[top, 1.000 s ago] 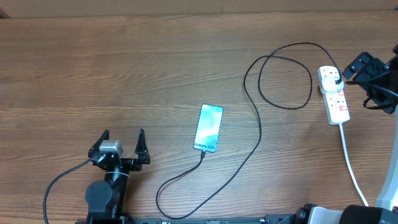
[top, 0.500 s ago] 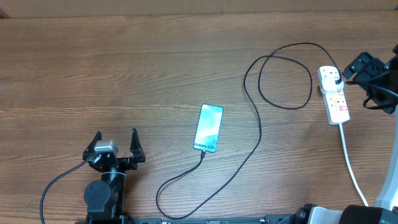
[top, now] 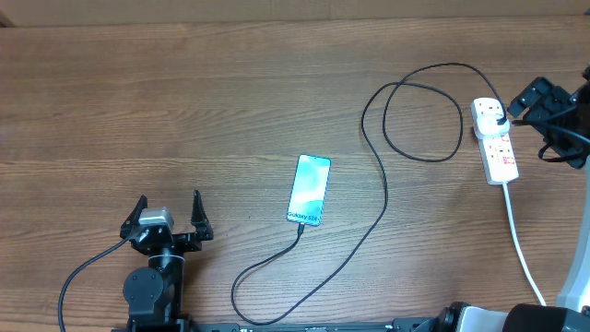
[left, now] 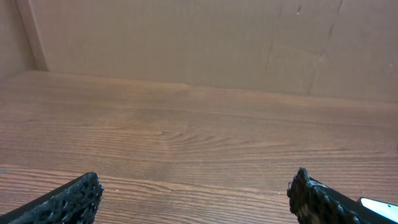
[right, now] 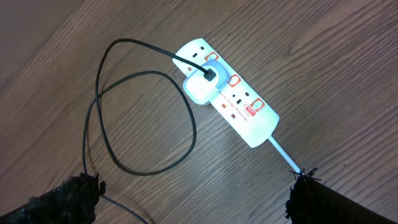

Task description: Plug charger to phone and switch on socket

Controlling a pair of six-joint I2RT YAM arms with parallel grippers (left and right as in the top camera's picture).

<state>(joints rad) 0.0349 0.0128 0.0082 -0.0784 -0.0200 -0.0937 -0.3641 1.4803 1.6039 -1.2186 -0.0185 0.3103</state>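
Charger (top: pixel 383 198) tip meets phone (top: pixel 309 189); right gripper (right: pixel 193 183), fingers apart, hovers over socket (right: pixel 227 99) for switching; left gripper (top: pixel 169 199) spread, empty, parked clear.

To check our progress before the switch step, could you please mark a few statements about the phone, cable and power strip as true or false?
1. The thin black charger cable reaches the short end of the slim smartphone nearest the robot. True.
2. The smartphone's screen is dark. False: it glows light blue.
3. A white adapter sits in the white multi-outlet power strip. True.
4. The left arm's jaws grip the smartphone. False: they stand open and empty, to its left.
5. The right arm's jaws are shut on the power strip. False: they are open and apart from it.
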